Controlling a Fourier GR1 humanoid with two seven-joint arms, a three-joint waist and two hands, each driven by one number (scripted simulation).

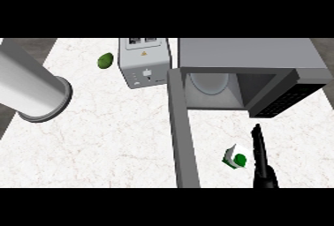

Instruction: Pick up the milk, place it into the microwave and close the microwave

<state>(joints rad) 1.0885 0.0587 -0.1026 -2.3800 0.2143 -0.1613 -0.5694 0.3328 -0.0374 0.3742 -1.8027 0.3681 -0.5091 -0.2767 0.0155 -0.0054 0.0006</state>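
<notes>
Fingers of the right hand stretch straight toward 12 o'clock, holding nothing, just beside the milk. Boxy white-and-green carton, tilted, lies on the marbled surface at 6 o'clock of the open grey microwave.

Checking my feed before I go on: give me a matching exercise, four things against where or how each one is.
Things:
1. milk carton
2. microwave door
3. green fruit
4. right hand

Places or states:
A. swung open
B. far counter, left of the toaster
C. straight fingers, right of the carton
D. on the counter before the open microwave

Pairs: 1-D, 2-A, 3-B, 4-C
</notes>
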